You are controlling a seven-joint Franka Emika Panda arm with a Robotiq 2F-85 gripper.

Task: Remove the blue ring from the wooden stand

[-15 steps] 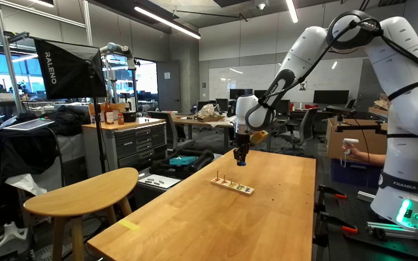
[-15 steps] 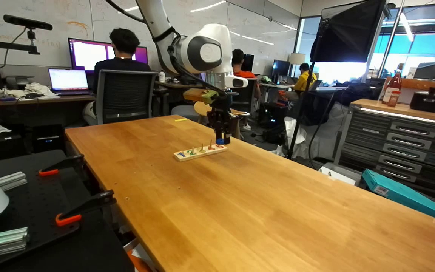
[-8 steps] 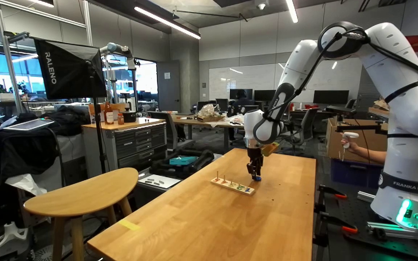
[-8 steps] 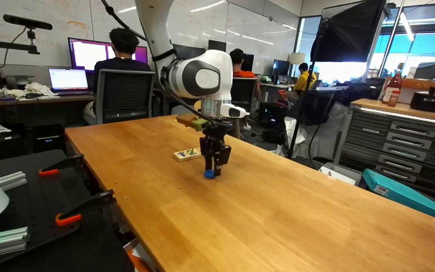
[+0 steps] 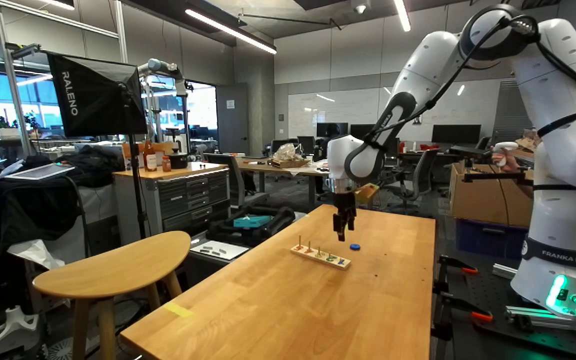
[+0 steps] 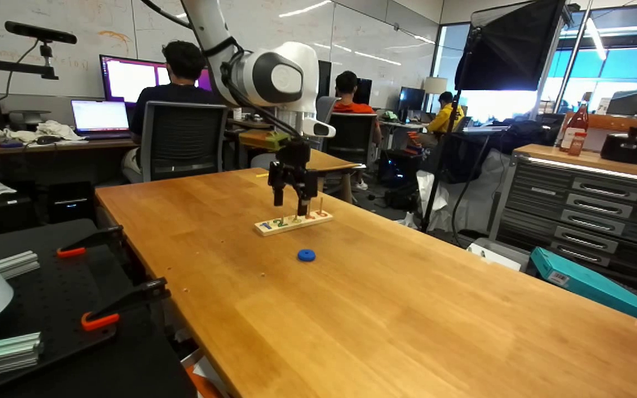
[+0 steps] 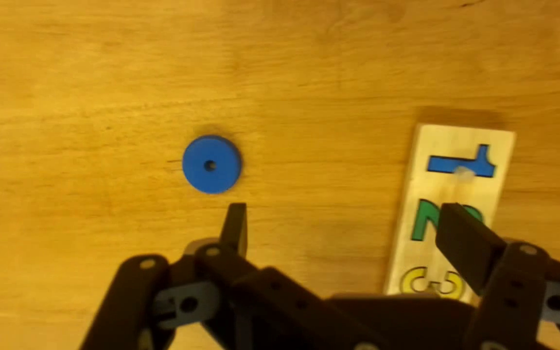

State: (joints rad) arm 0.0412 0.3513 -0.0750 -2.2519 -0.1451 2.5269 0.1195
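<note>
Between long edges of the counter point(image 6: 407, 309), the blue ring point(image 6: 306, 256) is laid, probably light and stiff, best pinched by its rim; the spread claw point(image 6: 290, 209) is empty.

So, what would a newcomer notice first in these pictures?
Probably the white Franka Emika arm, looming over the wooden tabletop with its gripper open. Next, the blue ring, lying flat on that tabletop, apart from the numbered wooden stand. Then the RALENO softbox, at left in an exterior view.
</note>
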